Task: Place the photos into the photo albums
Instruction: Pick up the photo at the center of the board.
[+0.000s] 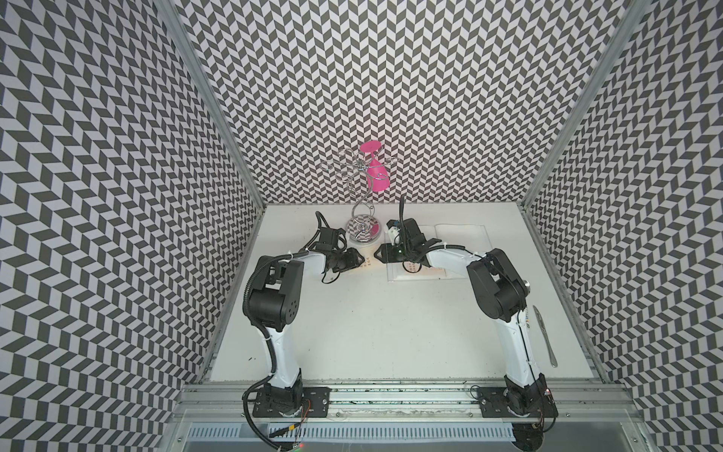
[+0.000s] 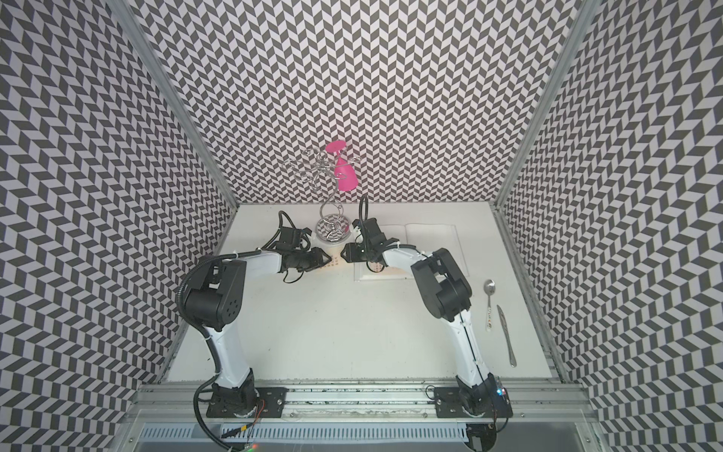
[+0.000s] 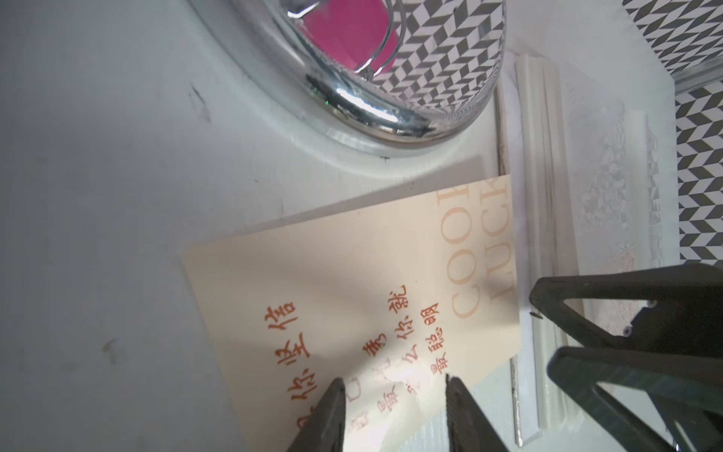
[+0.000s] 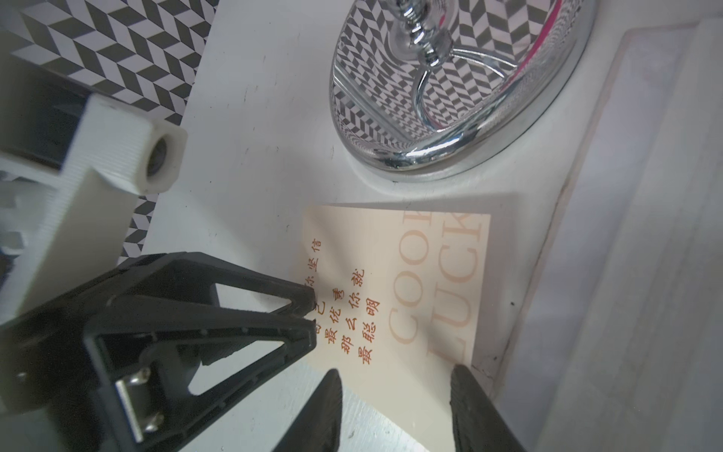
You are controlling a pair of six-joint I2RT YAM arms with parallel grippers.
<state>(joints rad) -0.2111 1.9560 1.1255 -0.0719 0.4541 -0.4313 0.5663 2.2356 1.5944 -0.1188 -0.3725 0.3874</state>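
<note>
- Reading this as one photo partway to its place: the cream card (image 3: 352, 293) with orange characters lies on the counter (image 1: 352, 332) at the centre of both top views. One edge is right against the open photo album (image 1: 461, 235), which sits just right of centre.
- In the left wrist view that edge meets the album's stacked page edges. I cannot tell whether it is inside a sleeve.
- My left hand (image 4: 313, 315) has its fingers slightly parted, tips at the card's left edge in the right wrist view. I see no clamp on the card, and I cannot tell whether the tips press on it.
- My right hand (image 3: 544, 325) is also loosened, fingers apart, at the album-side edge of the card, gripping nothing I can make out.
- Some orange print (image 1: 410, 268) shows on the album page under the right arm. It may be a card already in, but too much is hidden to say.
- No other photos are in sight, so I cannot count what is left. This card is not yet seated.
- The chrome stand (image 1: 364, 229) sits just above the card in the frame, crowding the spot.
</note>
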